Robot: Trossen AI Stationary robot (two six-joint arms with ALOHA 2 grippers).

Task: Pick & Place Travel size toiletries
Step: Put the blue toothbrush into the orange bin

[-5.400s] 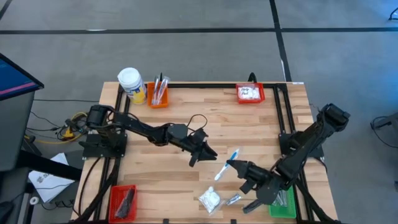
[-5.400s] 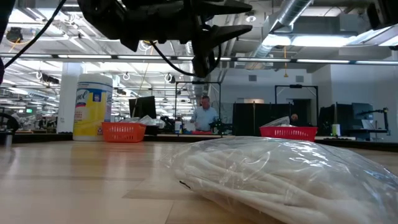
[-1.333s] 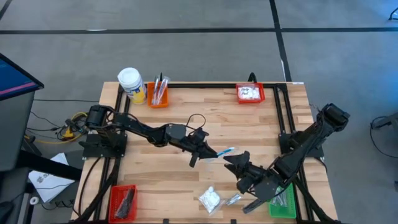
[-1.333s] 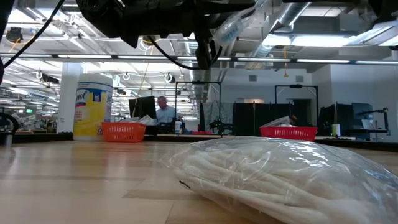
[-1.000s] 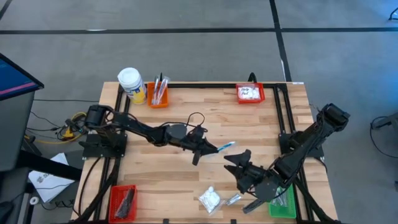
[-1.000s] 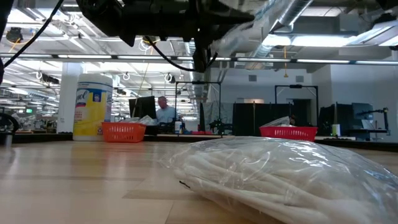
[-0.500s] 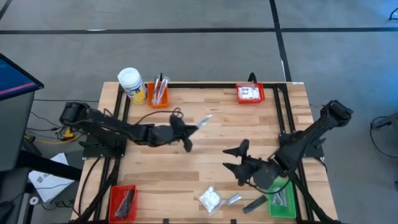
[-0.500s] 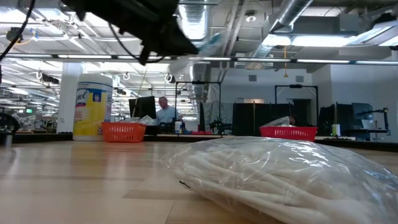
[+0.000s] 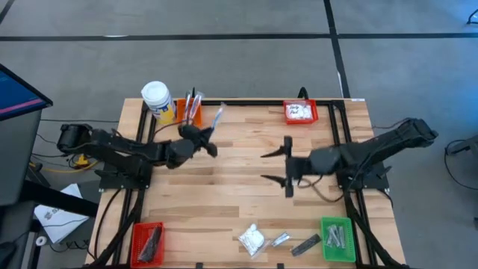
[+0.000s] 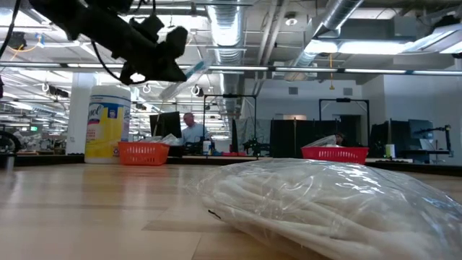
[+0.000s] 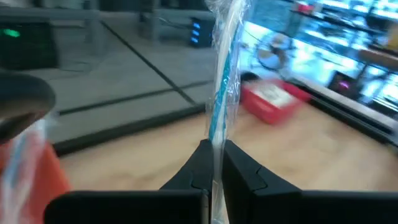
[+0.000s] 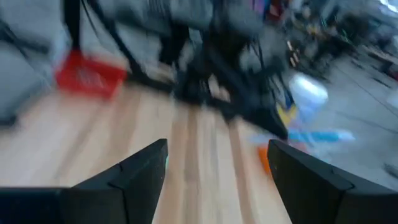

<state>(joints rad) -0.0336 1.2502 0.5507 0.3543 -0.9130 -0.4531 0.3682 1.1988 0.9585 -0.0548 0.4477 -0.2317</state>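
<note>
Your left gripper is pinched tight on a wrapped white-blue toothbrush, carried in the air over the far left part of the table, just beside the orange bin that already holds upright brushes. What the next move turns on, as I judge it, is that short gap: the bin lies just to the left of the brush and slightly farther back, and the left arm is plainly the nearer one — the right is well apart across the table. In the high view the brush's long axis runs from the fingers away toward the table's far edge, leaning a little to the right; in the left wrist view it stands straight out from between the two dark fingers, gripped near one end with most of its length free. Which end is the bristle head I can't tell through the wrapper. To drop it in, you would likely need the free end swung over the bin's mouth and tipped down. Your right gripper hangs empty near the table's middle, fingers spread wide. A white puffy packet, a silvery sachet and a dark grey bar lie at the near edge.
</note>
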